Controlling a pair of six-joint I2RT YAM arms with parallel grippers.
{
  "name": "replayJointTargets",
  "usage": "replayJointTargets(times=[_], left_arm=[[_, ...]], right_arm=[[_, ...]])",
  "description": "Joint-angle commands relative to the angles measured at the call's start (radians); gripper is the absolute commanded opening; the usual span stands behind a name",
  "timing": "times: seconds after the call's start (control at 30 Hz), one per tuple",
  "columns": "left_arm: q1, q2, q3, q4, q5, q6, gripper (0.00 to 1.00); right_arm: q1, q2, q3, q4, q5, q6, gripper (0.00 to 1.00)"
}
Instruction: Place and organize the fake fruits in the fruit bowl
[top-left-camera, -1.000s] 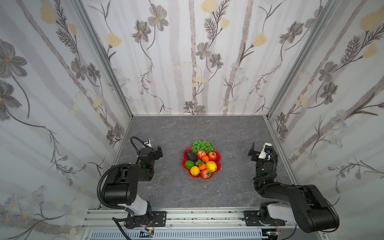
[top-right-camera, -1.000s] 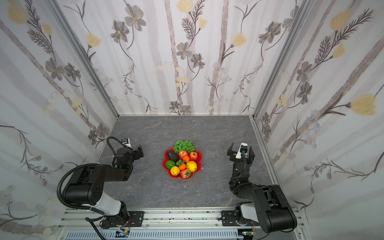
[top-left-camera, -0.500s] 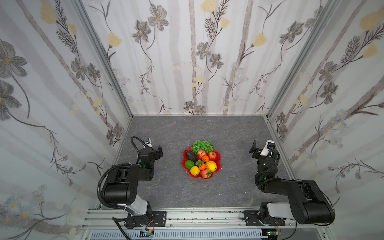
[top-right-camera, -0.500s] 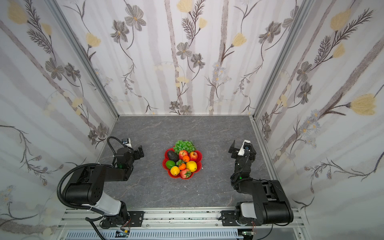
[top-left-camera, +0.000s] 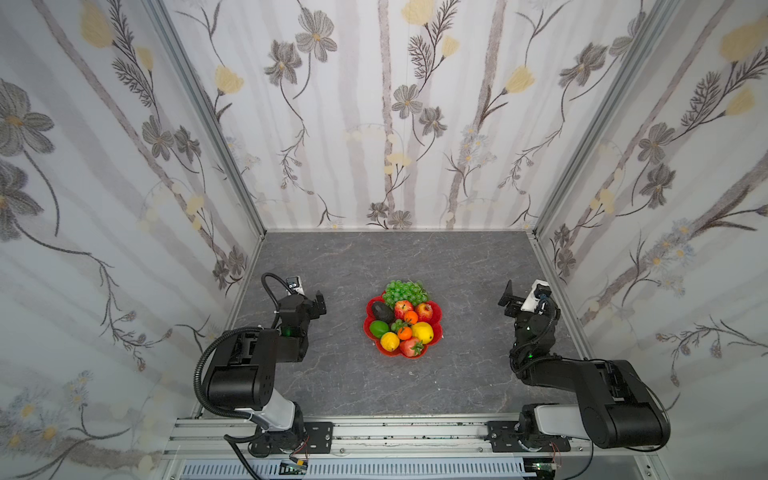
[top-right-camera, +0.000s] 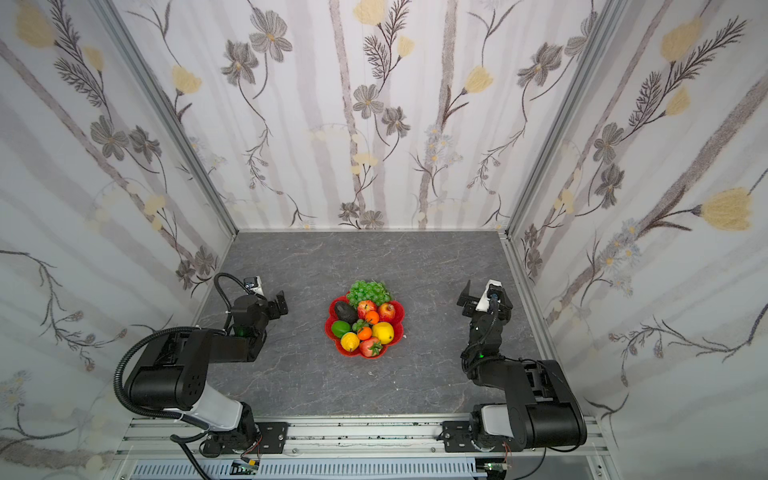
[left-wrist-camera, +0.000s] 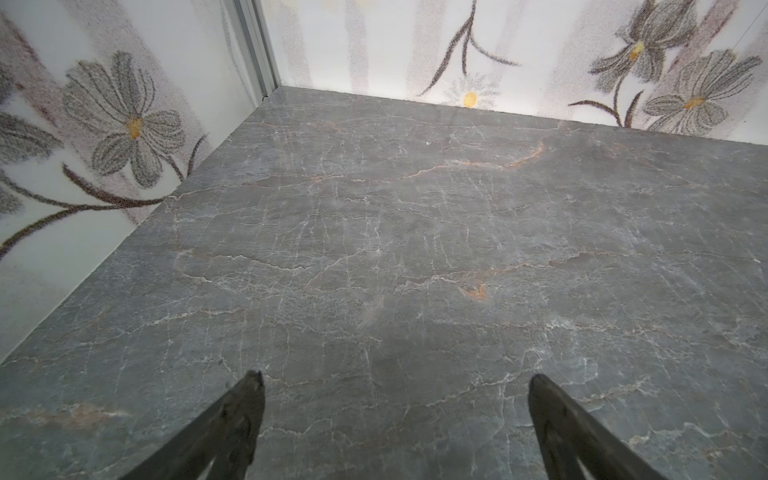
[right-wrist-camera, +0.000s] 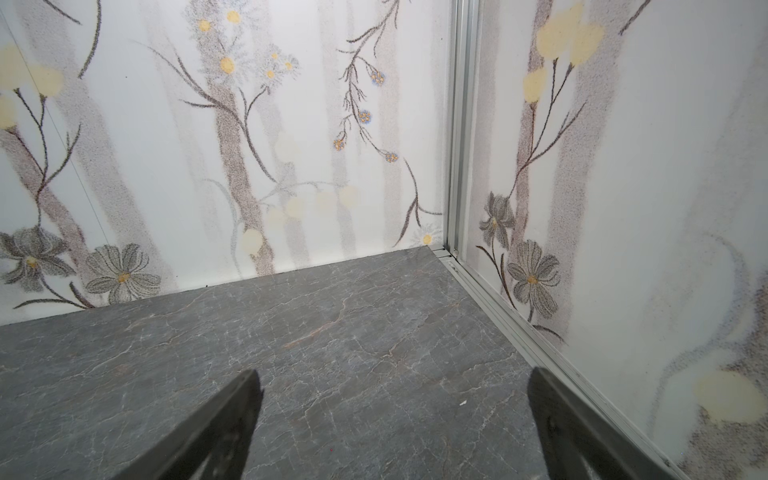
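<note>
A red, flower-shaped fruit bowl (top-left-camera: 435, 311) sits near the middle of a grey marbled table (top-left-camera: 345, 386), visible in both top views. All the fake fruits (top-right-camera: 365, 309) lie inside it. A green grape bunch (top-left-camera: 404, 291) rests at the far rim, partly hanging over it. Nearer the robot lie a dark avocado (top-left-camera: 381, 311), 2 red apples (top-left-camera: 402, 308), 2 orange tangerines (top-left-camera: 410, 317), a green lime (top-left-camera: 378, 328), a yellow lemon (top-left-camera: 422, 332), a smaller yellow fruit (top-left-camera: 390, 340) and, at the near edge, a red fruit with green leaves (top-left-camera: 411, 347). The left pincer (top-left-camera: 316, 305) hangs well apart from the bowl, close to the left wall. The right pincer (top-left-camera: 525, 297) hangs well apart on the opposite side, close to the right wall. Each wrist view shows 2 dark fingers (left-wrist-camera: 237, 415) spread wide with only bare table between them, gripping nothing. Floral-print walls (top-left-camera: 374, 124) enclose the table on 3 sides.
</note>
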Motion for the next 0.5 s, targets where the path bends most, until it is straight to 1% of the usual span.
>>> replayJointTargets(times=[0.0,0.47], left_arm=[[0.0,0.0,0.007,0.036,0.003,-0.005,1.0],[-0.001,0.0,0.005,0.036,0.002,-0.005,1.0]], right_arm=[[0.001,0.003,0.003,0.032,-0.001,0.0,1.0],[0.0,0.002,0.001,0.032,-0.002,0.0,1.0]])
